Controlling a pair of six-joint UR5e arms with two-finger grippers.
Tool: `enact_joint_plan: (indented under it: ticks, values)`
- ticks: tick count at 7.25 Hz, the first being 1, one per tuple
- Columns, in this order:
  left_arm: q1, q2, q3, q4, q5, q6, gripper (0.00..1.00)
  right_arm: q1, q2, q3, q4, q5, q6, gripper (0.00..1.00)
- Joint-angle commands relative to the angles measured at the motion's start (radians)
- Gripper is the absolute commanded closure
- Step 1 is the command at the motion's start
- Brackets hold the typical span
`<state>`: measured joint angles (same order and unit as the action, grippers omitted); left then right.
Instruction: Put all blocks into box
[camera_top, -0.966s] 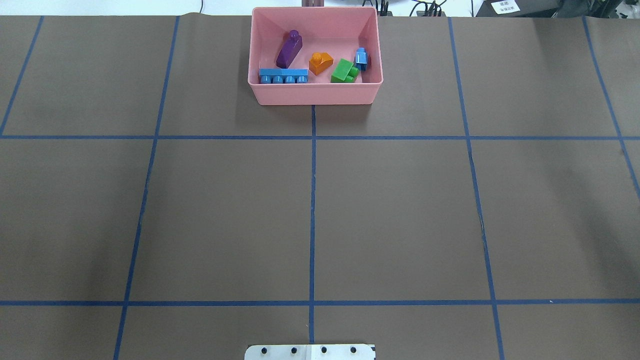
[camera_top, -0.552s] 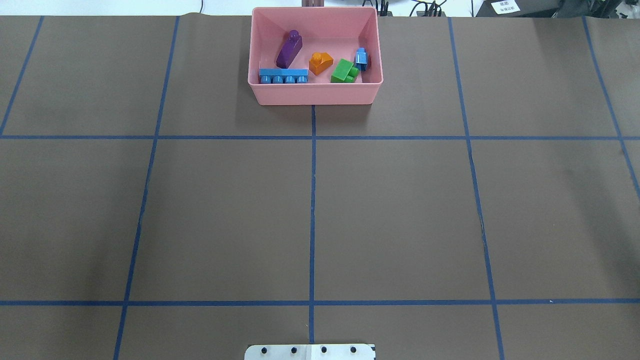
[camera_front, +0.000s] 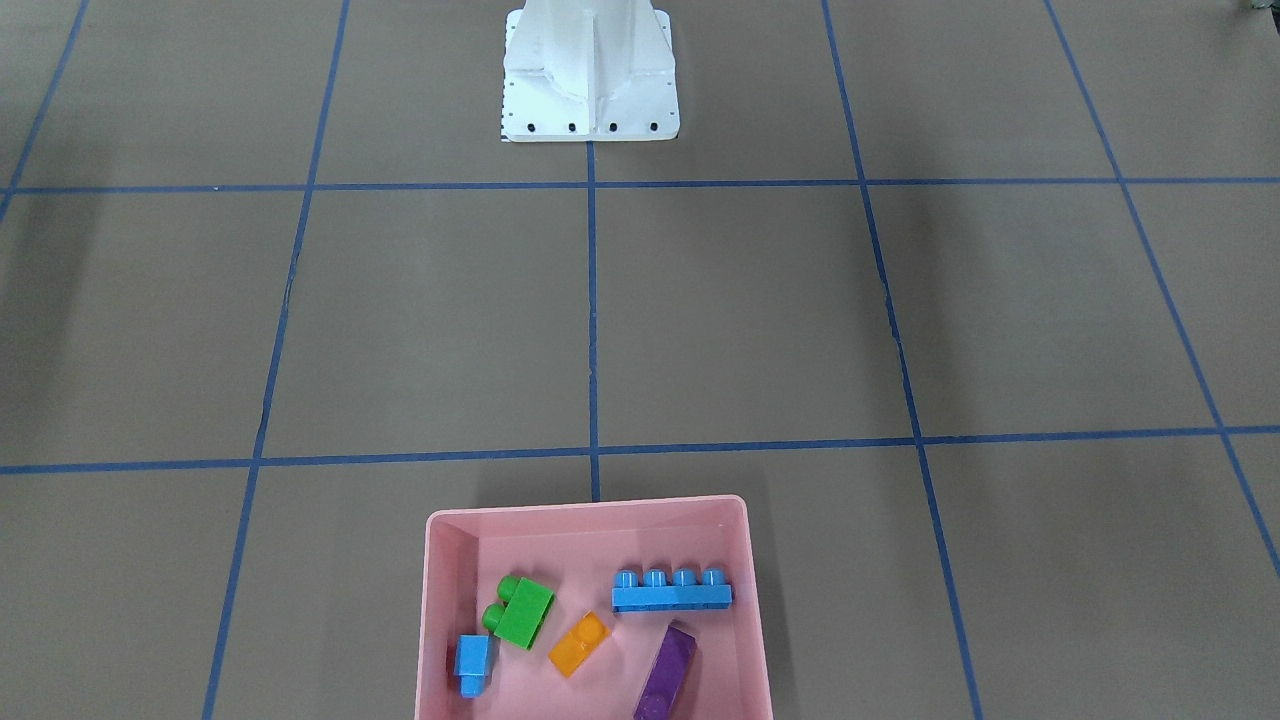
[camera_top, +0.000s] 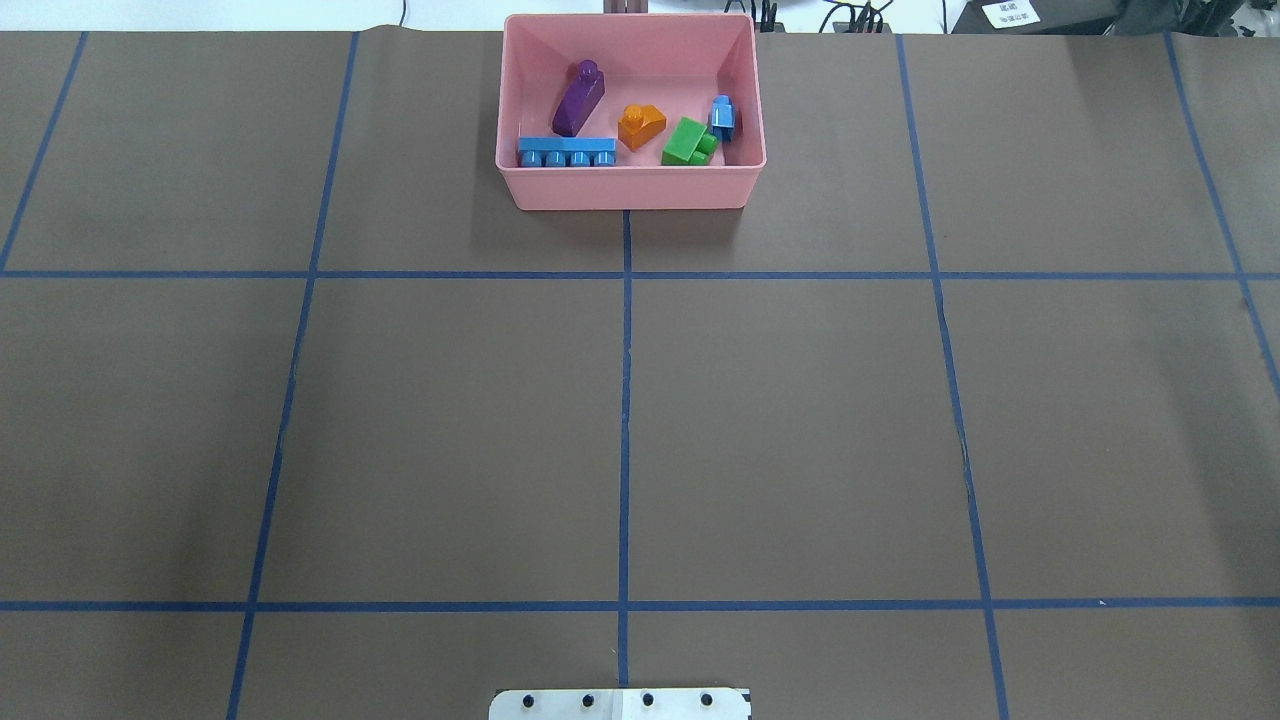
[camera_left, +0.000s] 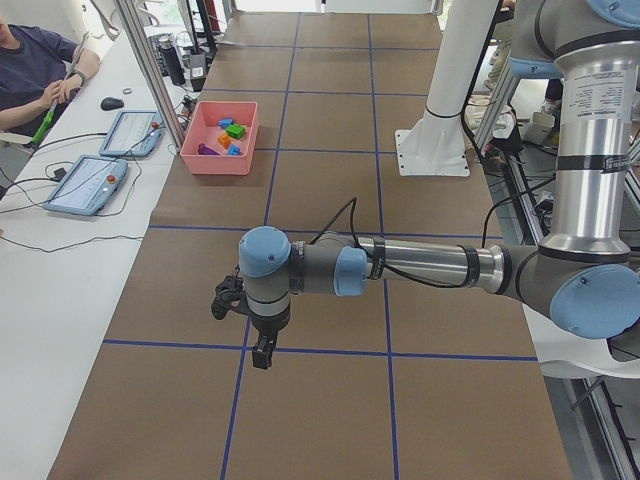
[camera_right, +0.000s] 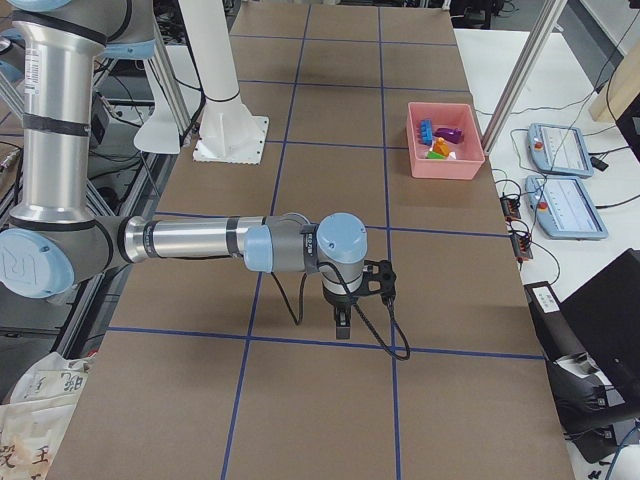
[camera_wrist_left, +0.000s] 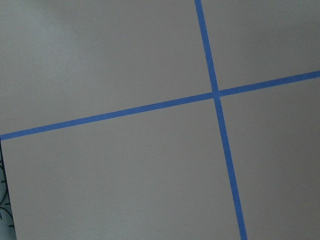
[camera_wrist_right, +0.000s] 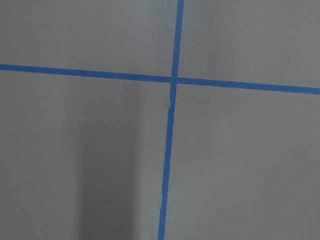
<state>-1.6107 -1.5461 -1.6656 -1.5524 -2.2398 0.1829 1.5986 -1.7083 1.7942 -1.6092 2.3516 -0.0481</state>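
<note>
All five blocks are in the pink box (camera_top: 630, 190), which sits on the brown table cover (camera_top: 450, 430) at the far edge from the white robot base (camera_front: 590, 75). Inside, the long four-stud blue block (camera_top: 567, 152) lies on its side along the box wall nearest the base, tucked toward the corner on the robot's left. The purple block (camera_top: 579, 98) lies at a slant just beyond it, its single stud pointing toward the far wall. The orange block (camera_top: 641, 125) sits about mid-box, and the green two-stud block (camera_top: 687, 142) lies just beside it on the robot's right, close to the near wall. The small blue block (camera_top: 723, 117) is next to the green one, close against the box's right-hand wall. Both arms are well apart from the box, out toward the two ends of the table. The left gripper (camera_left: 262, 355) points straight down above the cover near a blue tape line (camera_left: 330, 350), and the right gripper (camera_right: 342, 325) hangs the same way at the opposite end. From these side angles I cannot tell whether either pair of fingers is apart or together. Both wrist cameras show only brown cover and crossing tape. A seated person (camera_left: 35, 65) is at the white bench beyond the box.
</note>
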Motion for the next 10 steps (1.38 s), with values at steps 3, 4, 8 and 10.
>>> enact_joint_plan:
  ticks: [3,4,8,10]
  values:
    - [0.002,0.003,0.003,0.006,-0.001,-0.008,0.0,0.001,0.01,-0.019,-0.014,0.006,0.007,0.0]
    - [0.005,0.014,-0.002,0.005,-0.01,-0.111,0.0,0.001,0.006,-0.018,-0.035,0.008,0.008,0.0]
    - [0.02,0.024,-0.019,0.002,-0.044,-0.146,0.0,-0.002,0.027,-0.051,-0.167,0.008,-0.002,0.0]
    - [0.034,0.017,-0.025,0.008,-0.041,-0.146,0.0,-0.002,0.027,-0.081,-0.156,0.0,-0.004,0.0]
